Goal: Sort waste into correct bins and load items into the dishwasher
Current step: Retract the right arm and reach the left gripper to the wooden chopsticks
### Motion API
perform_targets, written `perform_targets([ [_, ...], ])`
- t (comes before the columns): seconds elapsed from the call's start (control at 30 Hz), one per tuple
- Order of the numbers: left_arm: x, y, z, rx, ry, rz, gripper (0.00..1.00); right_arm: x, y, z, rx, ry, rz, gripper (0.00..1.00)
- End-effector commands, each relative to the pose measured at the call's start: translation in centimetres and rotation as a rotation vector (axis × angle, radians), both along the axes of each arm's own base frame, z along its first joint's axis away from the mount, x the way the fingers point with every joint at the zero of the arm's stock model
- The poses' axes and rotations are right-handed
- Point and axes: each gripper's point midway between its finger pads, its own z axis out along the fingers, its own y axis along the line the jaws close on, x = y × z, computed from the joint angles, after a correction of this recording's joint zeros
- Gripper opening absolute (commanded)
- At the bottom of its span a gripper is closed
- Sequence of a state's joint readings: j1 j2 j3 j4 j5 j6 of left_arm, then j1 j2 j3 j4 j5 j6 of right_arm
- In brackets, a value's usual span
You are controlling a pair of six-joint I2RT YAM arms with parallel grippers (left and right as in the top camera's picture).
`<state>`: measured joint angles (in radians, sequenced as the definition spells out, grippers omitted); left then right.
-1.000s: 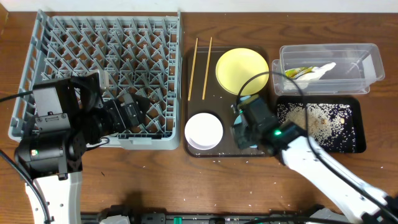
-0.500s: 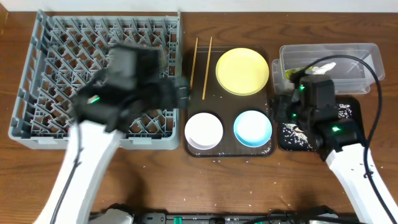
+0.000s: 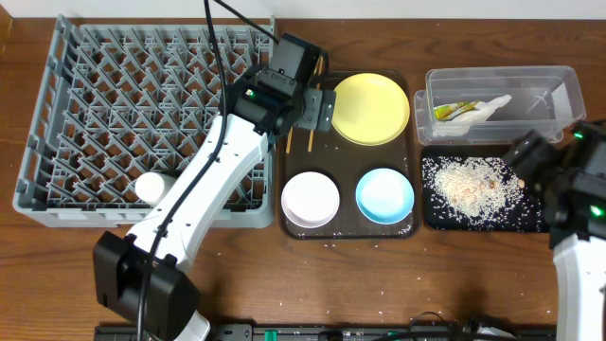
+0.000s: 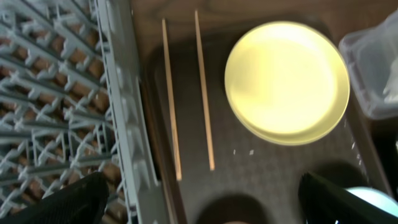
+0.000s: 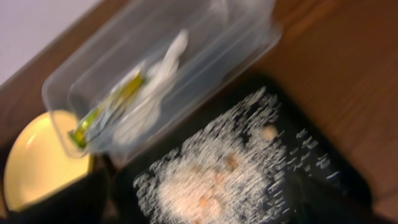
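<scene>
Yellow-green wrapper (image 3: 453, 111) in clear tub (image 3: 542, 93), print unreadable.

place: robot lab, mock kitchen | cues: L arm (image 3: 204, 189), R arm (image 3: 578, 275), wood table (image 3: 379, 284), dish rack (image 3: 43, 114)

Right wrist view is motion-smeared: we get the loose white rice grains (image 5: 217, 180) on the shallow glossy black rectangular tray (image 5: 323, 155) only as streaks. Left wrist view clips the light blue bowl (image 4: 382, 198) at the bottom-right corner; left gripper (image 4: 208, 205) is just two dark corner blurs. Overhead, left arm (image 3: 218, 180) hides part of the two thin wooden chopsticks (image 3: 311, 142).
</scene>
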<state>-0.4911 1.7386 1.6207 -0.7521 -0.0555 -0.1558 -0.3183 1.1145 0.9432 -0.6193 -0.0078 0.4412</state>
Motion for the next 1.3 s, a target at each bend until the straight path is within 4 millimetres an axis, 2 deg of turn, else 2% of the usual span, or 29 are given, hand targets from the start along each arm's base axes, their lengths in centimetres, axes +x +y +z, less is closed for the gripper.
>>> perform_targets([
  [0.0, 2.0, 0.0, -0.9, 0.017, -0.026, 0.019, 0.99, -0.6, -1.2, 1.3, -0.036, -0.023, -0.037, 0.99],
  [0.1, 2.4, -0.5, -3.1, 0.002, 0.023, 0.033, 0.98, -0.9, -1.1, 0.9, -0.029, -0.002, -0.036, 0.99],
  [0.27, 3.7, -1.9, -7.2, -0.002, 0.071, 0.012, 0.82, -1.1, -1.0, 0.6, -0.025, 0.009, -0.036, 0.99],
  [0.3, 4.6, -2.3, -8.5, -0.002, 0.065, 0.010, 0.73, -1.1, -1.0, 0.7, -0.025, 0.009, -0.036, 0.99],
  [0.37, 5.6, -2.5, -9.7, 0.000, 0.053, 0.018, 0.65, -1.1, -1.0, 0.6, -0.025, 0.009, -0.036, 0.99],
  [0.5, 7.0, -3.1, -11.9, -0.006, 0.040, 0.020, 0.63, -1.1, -1.0, 0.6, -0.025, 0.009, -0.036, 0.99],
  [0.57, 7.4, -3.3, -12.9, 0.002, 0.038, 0.009, 0.56, -1.1, -1.0, 0.6, -0.025, 0.009, -0.036, 0.99],
  [0.73, 7.7, -3.3, -15.8, 0.047, 0.058, -0.034, 0.48, -1.1, -1.0, 0.6, -0.025, 0.009, -0.036, 0.99],
  [0.9, 7.8, -2.7, -18.0, 0.068, 0.088, -0.025, 0.38, -1.1, -1.0, 0.6, -0.025, 0.009, -0.036, 0.99],
  [1.13, 7.2, -2.7, -21.0, 0.088, 0.142, -0.031, 0.36, -1.1, -1.0, 0.6, -0.025, 0.009, -0.036, 0.99],
  [1.17, 7.1, -2.6, -21.0, 0.088, 0.144, -0.030, 0.28, -1.1, -1.0, 0.6, -0.025, 0.009, -0.036, 0.99],
  [1.27, 7.2, -2.7, -20.8, 0.085, 0.140, -0.030, 0.13, -1.1, -1.0, 0.6, -0.025, 0.009, -0.036, 0.99],
])
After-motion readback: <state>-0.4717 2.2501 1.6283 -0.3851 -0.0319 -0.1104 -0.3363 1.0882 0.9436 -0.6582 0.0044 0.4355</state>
